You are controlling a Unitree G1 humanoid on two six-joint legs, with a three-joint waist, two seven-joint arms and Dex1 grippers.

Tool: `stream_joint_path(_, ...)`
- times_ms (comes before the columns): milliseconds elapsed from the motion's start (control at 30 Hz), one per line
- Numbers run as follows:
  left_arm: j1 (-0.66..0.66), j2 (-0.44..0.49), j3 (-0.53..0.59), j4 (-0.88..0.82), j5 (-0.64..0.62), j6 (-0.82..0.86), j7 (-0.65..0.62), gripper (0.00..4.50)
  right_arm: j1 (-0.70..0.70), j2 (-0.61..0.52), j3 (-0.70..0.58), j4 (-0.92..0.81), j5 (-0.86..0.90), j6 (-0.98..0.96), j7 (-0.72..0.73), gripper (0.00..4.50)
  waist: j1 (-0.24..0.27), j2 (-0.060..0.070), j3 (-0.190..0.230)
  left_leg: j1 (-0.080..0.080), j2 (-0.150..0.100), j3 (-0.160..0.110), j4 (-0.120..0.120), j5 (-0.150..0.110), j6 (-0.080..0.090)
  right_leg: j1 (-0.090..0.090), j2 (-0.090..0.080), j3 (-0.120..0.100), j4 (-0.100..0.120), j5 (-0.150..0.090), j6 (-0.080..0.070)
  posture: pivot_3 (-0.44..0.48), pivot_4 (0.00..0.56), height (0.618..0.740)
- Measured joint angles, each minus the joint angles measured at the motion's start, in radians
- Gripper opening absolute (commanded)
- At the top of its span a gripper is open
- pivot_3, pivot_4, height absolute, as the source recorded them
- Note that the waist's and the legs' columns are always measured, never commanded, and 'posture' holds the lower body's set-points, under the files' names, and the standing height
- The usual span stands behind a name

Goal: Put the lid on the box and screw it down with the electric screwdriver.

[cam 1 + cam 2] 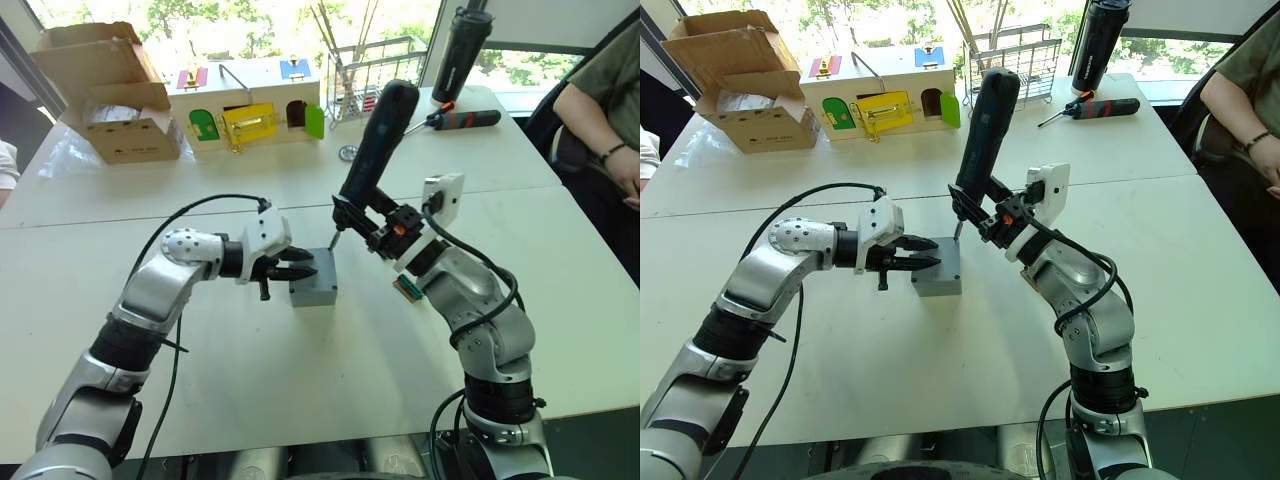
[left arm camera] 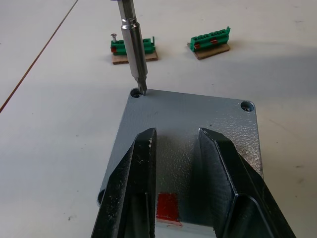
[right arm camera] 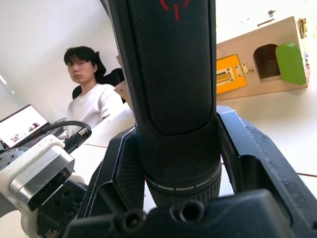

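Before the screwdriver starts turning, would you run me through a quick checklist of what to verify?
1. Lid seated on the box: ok.
2. Left gripper pressing the lid down, fingers apart: ok.
3. Right gripper clamped on the electric screwdriver: ok.
4. Bit at the corner hole: ok, tip at its edge.
5. Screw in that hole: cannot tell.
6. Bit vertical: not ok, tilted.

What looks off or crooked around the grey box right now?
One thing: the electric screwdriver leans well off vertical in the right gripper, so its bit meets the lid's corner hole at a slant. The lid sits flush on the box, with the left gripper resting on top.
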Motion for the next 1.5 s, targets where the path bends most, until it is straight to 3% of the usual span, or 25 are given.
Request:
stream_joint_path(600,0.005,-0.004,-0.002,-0.007,0.006,0.004,0.006,1.3,0.0,-0.035,0.08,0.046,-0.064,-0.106,0.018,1.76,0.0,0.0,0.0,0.003,0.0,0.0,0.0,0.0,0.0,0.002,0.0,0.0,0.0,0.0,0.0,0.0,0.15,0.74)
stream_joint_path(833,0.013,-0.004,-0.012,-0.007,0.021,-0.002,0.003,1.3,-0.022,-0.042,0.171,0.07,-0.142,-0.137,0.043,1.76,-0.006,-0.002,-0.006,0.016,0.001,0.0,-0.006,-0.001,0.002,0.01,0.001,0.002,0.0,0.0,0.0,0.0,0.15,0.74)
stream_joint_path(1300,0.043,-0.004,-0.021,-0.007,0.028,-0.003,0.01,1.3,-0.006,-0.024,0.177,0.13,-0.187,-0.163,0.035,1.76,-0.002,-0.005,-0.035,0.019,0.001,0.0,-0.006,-0.002,0.003,0.013,0.002,0.003,-0.001,0.0,0.0,0.0,0.15,0.74)
stream_joint_path(1500,0.05,-0.004,-0.032,-0.006,0.043,-0.004,0.013,1.3,-0.008,-0.006,0.18,0.162,-0.201,-0.163,0.013,1.76,0.003,-0.006,-0.038,0.039,0.001,-0.001,-0.016,-0.006,0.009,0.033,0.002,0.004,-0.017,-0.001,0.0,0.0,0.15,0.74)
